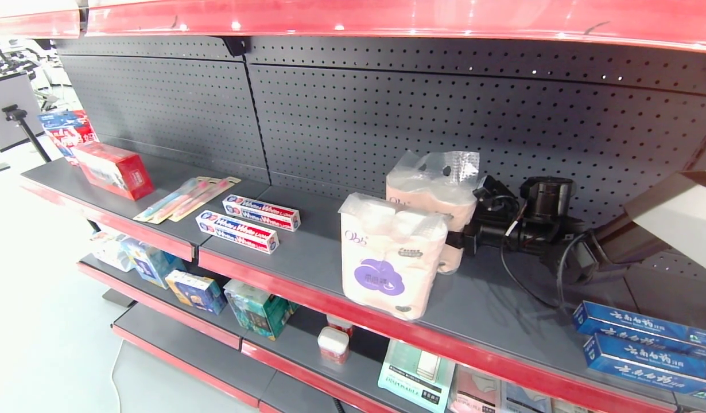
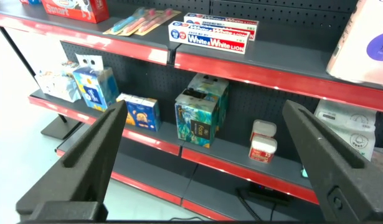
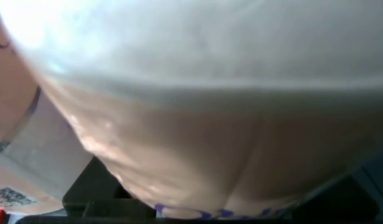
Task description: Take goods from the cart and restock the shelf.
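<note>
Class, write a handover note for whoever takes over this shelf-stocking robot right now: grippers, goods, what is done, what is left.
Left gripper: open, empty, held in front of the lower shelves.
Right gripper: against the rear pink plastic-wrapped tissue pack; grip unclear.
Goods: that pack appears to stand on the grey upper shelf, just behind a second pink tissue pack with a purple label.
Done: both packs on the shelf.
Left: probably withdraw the right arm, then fetch more from the cart.
</note>
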